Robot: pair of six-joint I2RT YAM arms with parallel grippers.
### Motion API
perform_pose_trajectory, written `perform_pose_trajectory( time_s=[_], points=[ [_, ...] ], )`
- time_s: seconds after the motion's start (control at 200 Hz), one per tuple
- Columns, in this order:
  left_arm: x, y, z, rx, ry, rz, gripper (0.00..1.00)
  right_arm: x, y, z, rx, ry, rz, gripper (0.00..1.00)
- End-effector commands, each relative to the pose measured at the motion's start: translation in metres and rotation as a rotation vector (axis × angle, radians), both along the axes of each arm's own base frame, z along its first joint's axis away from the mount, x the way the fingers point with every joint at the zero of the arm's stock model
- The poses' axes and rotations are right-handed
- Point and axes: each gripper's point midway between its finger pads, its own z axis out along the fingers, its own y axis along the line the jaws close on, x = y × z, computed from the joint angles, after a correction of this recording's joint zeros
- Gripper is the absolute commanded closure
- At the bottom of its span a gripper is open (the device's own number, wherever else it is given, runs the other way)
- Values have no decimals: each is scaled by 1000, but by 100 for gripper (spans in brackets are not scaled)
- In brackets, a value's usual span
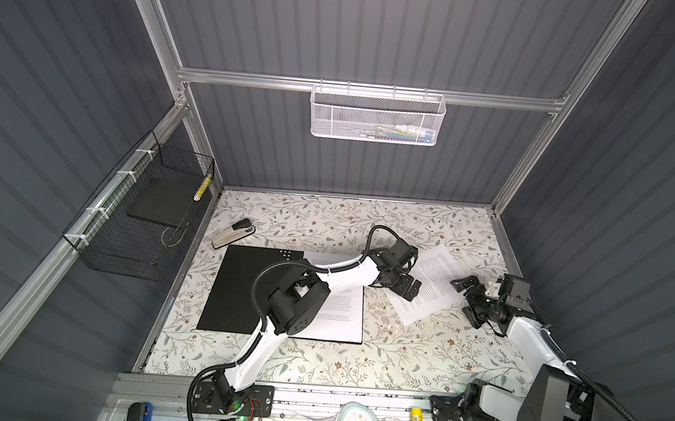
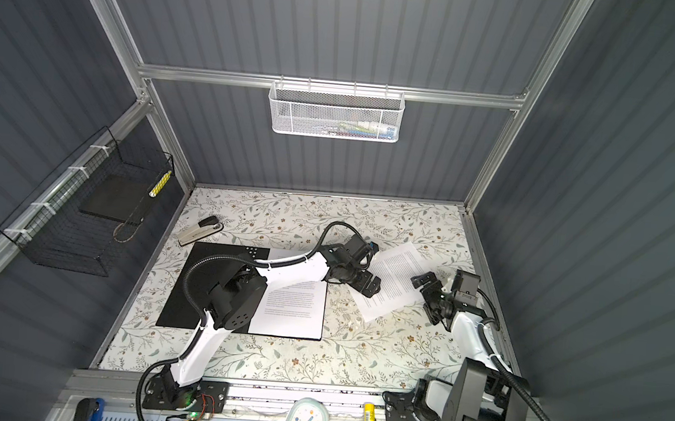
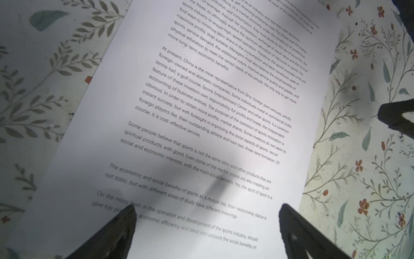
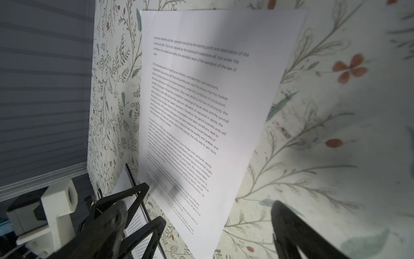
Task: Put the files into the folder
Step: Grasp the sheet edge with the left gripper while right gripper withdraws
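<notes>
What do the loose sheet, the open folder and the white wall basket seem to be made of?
The loose sheet looks like thin matte white paper, with printed text and lying flat. The folder shows a matte black inside, probably card or plastic; the look leaves it open. The white basket is perforated mesh with a rim band, likely painted metal.

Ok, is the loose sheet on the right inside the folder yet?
No, the loose sheet lies on the floral tabletop, clear of the open folder.

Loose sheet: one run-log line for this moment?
left gripper: open, over loose sheet | right gripper: open, at its opposite edge | held: nothing | folder: open, one filed sheet inside
</notes>
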Motion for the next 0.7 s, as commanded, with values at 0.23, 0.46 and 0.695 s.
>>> perform_pose_trajectory(
  time_s=[0.23,0.46,0.695],
  points=[
    [-37,15,-28,13,118,-41,0,13,-11,-2,-1,-11,1,1],
    [-69,26,-26,22,148,-28,0,20,-38,-9,-81,47,-57,1],
    [-114,39,-38,70,172,-14,0,45,-53,-14,-109,81,-45,1]
  ],
)
